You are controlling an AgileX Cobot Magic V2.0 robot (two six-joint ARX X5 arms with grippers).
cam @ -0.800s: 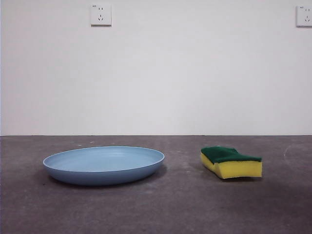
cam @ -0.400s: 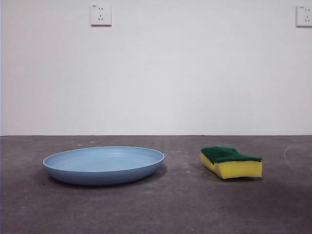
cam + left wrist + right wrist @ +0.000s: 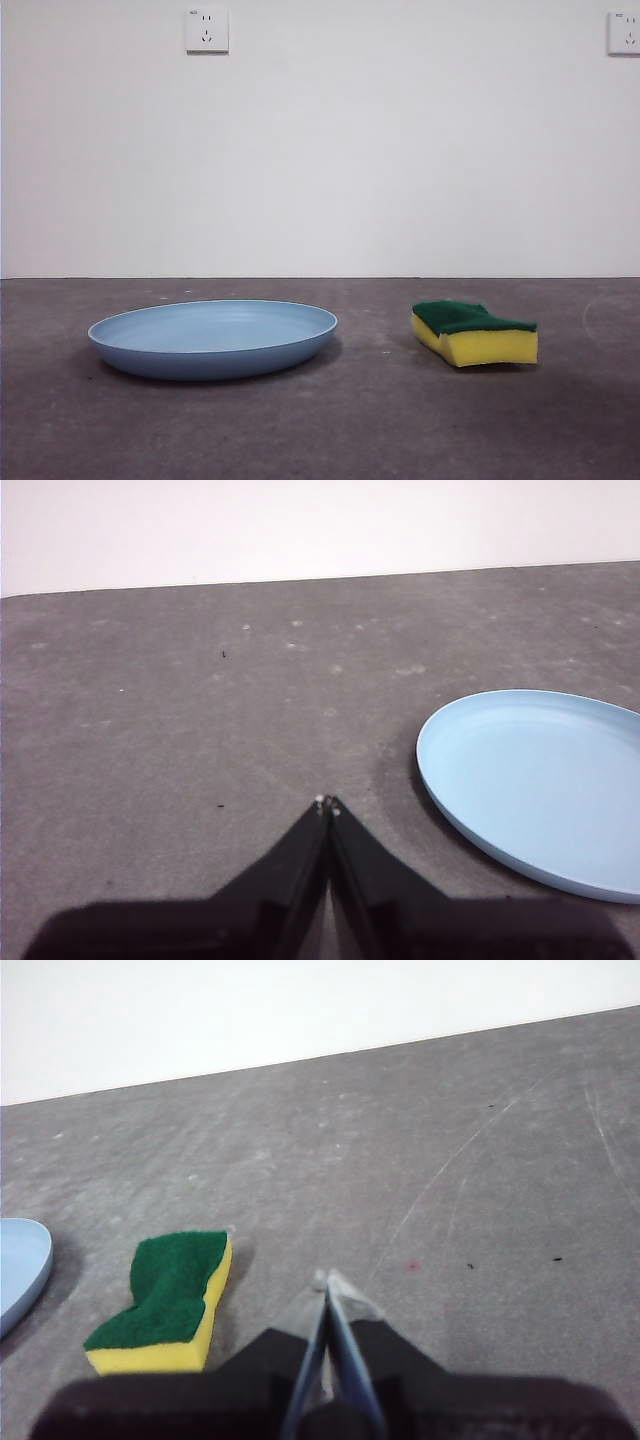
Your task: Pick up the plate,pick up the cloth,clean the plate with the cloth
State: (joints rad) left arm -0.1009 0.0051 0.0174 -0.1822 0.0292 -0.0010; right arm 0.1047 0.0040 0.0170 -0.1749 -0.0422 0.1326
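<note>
The light-blue plate (image 3: 213, 337) lies flat on the grey table, left of centre in the front view. The cloth (image 3: 473, 331), a yellow sponge with a dark green top, rests to its right, apart from it. My left gripper (image 3: 327, 804) is shut with nothing in it, hovering above bare table beside the plate (image 3: 540, 785). My right gripper (image 3: 327, 1280) is also shut and holds nothing, with the cloth (image 3: 167, 1299) off to one side of it. Neither arm shows in the front view.
The dark grey table (image 3: 360, 420) runs back to a white wall with two sockets, one (image 3: 206, 30) above the plate, one (image 3: 624, 33) at the far right. A sliver of the plate's rim (image 3: 22, 1265) shows in the right wrist view.
</note>
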